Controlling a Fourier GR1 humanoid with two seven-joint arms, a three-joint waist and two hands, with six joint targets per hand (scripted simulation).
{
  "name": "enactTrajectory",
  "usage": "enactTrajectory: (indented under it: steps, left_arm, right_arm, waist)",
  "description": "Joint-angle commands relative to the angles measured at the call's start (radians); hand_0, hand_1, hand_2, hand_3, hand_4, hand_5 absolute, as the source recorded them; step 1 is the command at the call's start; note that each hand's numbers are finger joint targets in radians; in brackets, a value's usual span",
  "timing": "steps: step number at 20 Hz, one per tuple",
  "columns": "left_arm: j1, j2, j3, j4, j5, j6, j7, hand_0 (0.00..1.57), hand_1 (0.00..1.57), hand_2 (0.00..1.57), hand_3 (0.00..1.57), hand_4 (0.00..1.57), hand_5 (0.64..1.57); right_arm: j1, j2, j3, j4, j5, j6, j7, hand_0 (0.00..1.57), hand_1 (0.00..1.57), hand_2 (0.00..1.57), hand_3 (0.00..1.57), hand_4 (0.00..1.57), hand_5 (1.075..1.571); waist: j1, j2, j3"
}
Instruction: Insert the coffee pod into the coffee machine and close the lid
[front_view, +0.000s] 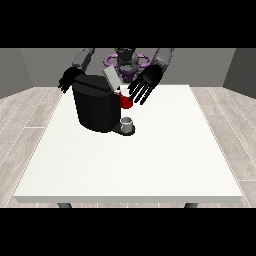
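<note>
The black coffee machine (96, 107) stands on the white table (150, 160) at the far left of its middle. Its grey lid (111, 77) is tilted up and open. A red thing at the machine (125, 101) sits at the machine's right side under the lid. The hand at the view's right (146, 81) hovers just right of and above that red thing, fingers straight and spread, pointing down towards it. The hand at the view's left (67, 80) hangs behind the machine's left top corner with relaxed fingers. The red thing is the coffee pod.
A small grey thing (127, 124) stands on the machine's low base at its front right. The robot's torso (126, 62) is behind the machine. The table's wide white surface stretches towards the camera and to the right edge.
</note>
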Motion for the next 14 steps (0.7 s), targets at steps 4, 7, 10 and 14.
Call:
enactTrajectory:
  steps: [4, 7, 10, 14]
  left_arm:
    - [-0.027, 0.035, 0.012, 0.01, -0.014, -0.028, -0.002, 0.0, 0.0, 0.0, 0.0, 0.0, 1.571]
    - [0.011, -0.046, -0.004, -0.016, -0.015, -0.019, 0.052, 0.0, 0.0, 0.0, 0.0, 0.0, 1.571]
    - [0.044, -0.022, -0.002, -0.032, -0.02, -0.012, 0.008, 0.0, 0.0, 0.0, 0.0, 0.0, 1.571]
    - [0.061, -0.11, 0.016, -0.06, 0.024, -0.036, 0.064, 0.0, 0.0, 0.0, 0.0, 0.0, 1.571]
  right_arm:
    - [-0.011, 0.01, 0.007, 0.003, 0.008, -0.015, -0.003, 0.0, 0.0, 0.0, 0.0, 0.39, 1.571]
    - [0.025, 0.012, -0.011, 0.046, -0.005, -0.012, -0.022, 0.0, 0.0, 0.0, 0.0, 0.42, 1.571]
    - [0.056, 0.0, -0.03, 0.055, -0.03, 0.014, -0.046, 0.0, 0.0, 0.0, 0.0, 0.36, 1.571]
    - [0.04, -0.029, -0.077, 0.115, -0.056, 0.028, -0.064, 0.0, 0.0, 0.0, 0.0, 0.38, 1.571]
  waist:
    - [-0.001, 0.004, -0.0017]
    - [0.032, -0.067, -0.0015]
    - [0.043, -0.075, -0.0016]
    - [0.092, -0.123, -0.0014]
